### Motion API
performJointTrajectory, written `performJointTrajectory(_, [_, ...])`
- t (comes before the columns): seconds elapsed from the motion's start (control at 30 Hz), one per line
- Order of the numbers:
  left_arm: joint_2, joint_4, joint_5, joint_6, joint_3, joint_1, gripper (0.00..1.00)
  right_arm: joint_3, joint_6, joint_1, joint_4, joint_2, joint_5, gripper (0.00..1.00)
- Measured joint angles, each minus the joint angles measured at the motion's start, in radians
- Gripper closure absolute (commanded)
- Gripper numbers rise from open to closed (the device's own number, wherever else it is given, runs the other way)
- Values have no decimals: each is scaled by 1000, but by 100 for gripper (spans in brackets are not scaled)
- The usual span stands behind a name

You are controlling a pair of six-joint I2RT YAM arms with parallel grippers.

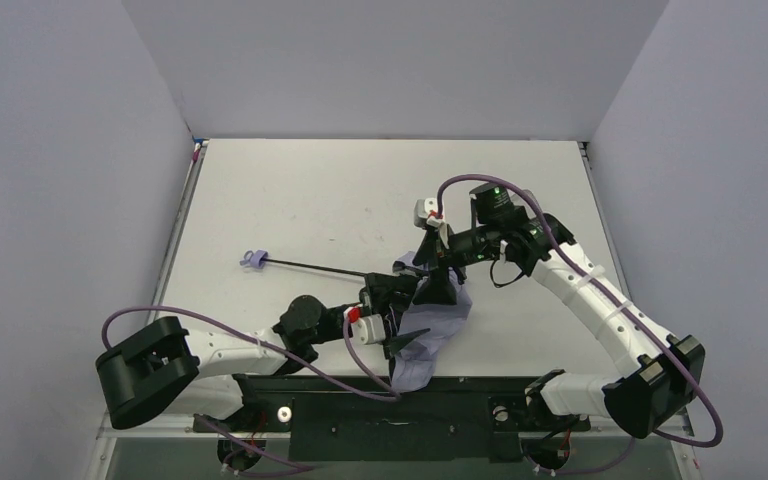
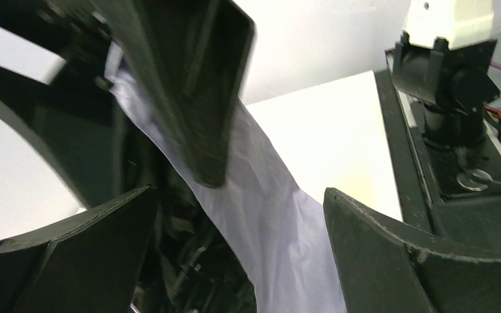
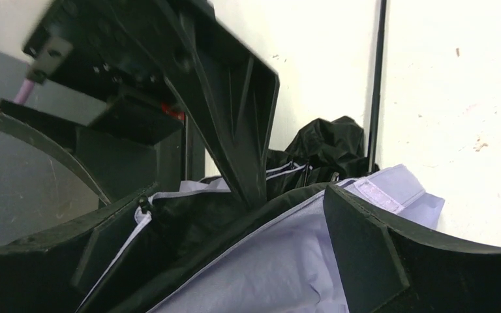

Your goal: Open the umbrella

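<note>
1. Flat white table. We list everything below as lying on it or hanging over it.

2. Compact folding umbrella, pale lavender fabric with a black underside. It lies toward the table's near edge, between the two arms. Its canopy is crumpled and not spread, and one fold trails toward the near edge.

3. Left gripper, black, reaching in from the left. We find its jaws spread wide. A band of lavender cloth runs loose between them, and nothing is clamped.

4. Right gripper, black, coming down on the canopy from the far side. Its jaws are likewise wide. Lavender and black folds are bunched in the gap, with no pinch that we can see.

5. Thin black telescopic shaft, extended and lying flat. It runs leftward from the canopy.

6. Small lavender knob handle, at the shaft's left tip. It sits well apart from both grippers.
</note>
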Motion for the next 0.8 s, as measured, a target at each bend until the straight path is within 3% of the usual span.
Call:
performJointTrajectory(0.2, [-19,89,-29,100,-1,-23,3,-24,-76,5,-76,-10,6,12])
performJointTrajectory(0.37, [64,195,-34,153,0,-26,1,-26,-96,34,-96,-12,9,12])
performJointTrajectory(0.6, [233,290,-6,151,61,-28,56,-47,-71,72,-87,-18,15,12])
performJointTrajectory(0.63, [256,304,5,153,71,-28,76,-52,-61,74,-84,-20,19,12])
performJointTrajectory(0.7, [290,328,12,149,72,-33,99,-55,-47,74,-72,-27,28,12])
performJointTrajectory(0.8, [316,342,48,157,71,-41,100,-57,-41,71,-45,-36,43,12])
